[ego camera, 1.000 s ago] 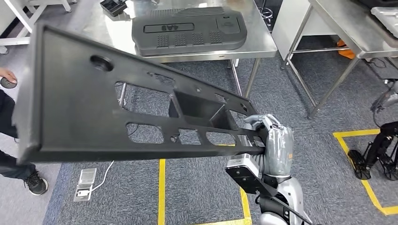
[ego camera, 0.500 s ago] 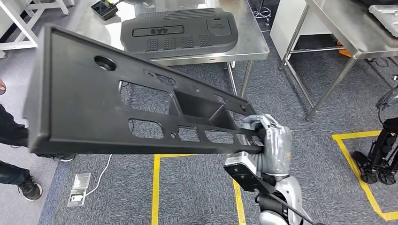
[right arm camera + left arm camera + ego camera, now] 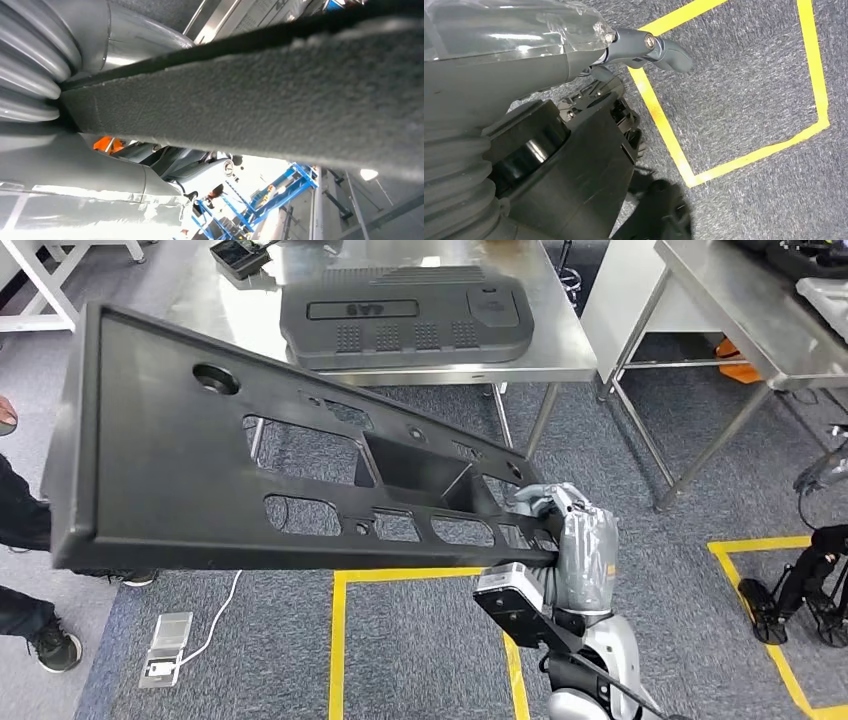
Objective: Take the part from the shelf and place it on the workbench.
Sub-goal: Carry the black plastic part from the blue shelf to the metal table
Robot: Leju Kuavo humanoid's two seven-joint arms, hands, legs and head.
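A big black plastic panel (image 3: pixel 200 480) with several cut-outs hangs in the air in front of me, its wide end to the left. My right hand (image 3: pixel 575 545) grips its narrow end, fingers wrapped over the edge. The right wrist view has the panel's rough edge (image 3: pixel 280 90) running close past the right hand (image 3: pixel 45 75). The steel workbench (image 3: pixel 230 300) stands ahead, beyond the panel. My left hand (image 3: pixel 644 47) hangs over the carpet with its thumb stretched out and holds nothing.
A dark moulded cover (image 3: pixel 400 320) and a small black tray (image 3: pixel 238 255) lie on the workbench. A second steel table (image 3: pixel 730 310) stands at the right. A person's leg and shoe (image 3: pixel 40 645) are at the left. Yellow tape (image 3: pixel 338 640) marks the carpet.
The whole view has shifted a little, so the camera moved; the workbench now sits slightly further right than half a second ago. The panel stays in my right hand at the same tilt.
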